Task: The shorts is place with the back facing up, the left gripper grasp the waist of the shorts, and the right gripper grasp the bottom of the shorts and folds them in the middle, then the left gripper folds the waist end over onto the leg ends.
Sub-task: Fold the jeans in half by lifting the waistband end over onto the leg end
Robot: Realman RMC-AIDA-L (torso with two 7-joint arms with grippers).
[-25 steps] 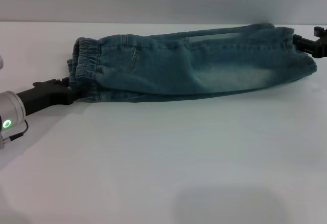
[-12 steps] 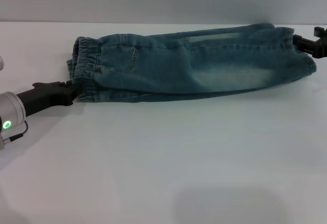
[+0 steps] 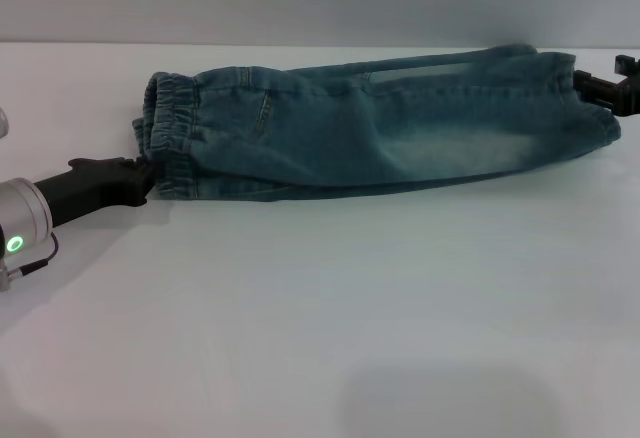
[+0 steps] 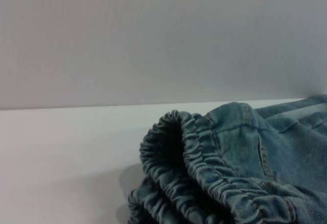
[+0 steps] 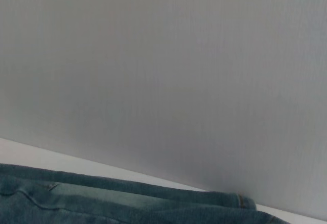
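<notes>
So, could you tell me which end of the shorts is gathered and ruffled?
The waist, at the left gripper; the leg ends by the right gripper lie smooth.

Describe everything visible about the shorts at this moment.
The shorts are faded blue-green denim with a pale worn patch, already folded lengthwise into a long strip lying flat across the white table. The gathered elastic waist points toward the robot's left, where the left gripper meets its near corner. The leg ends lie at the robot's right, with the right gripper at their edge. Stitching lines cross the top layer.
</notes>
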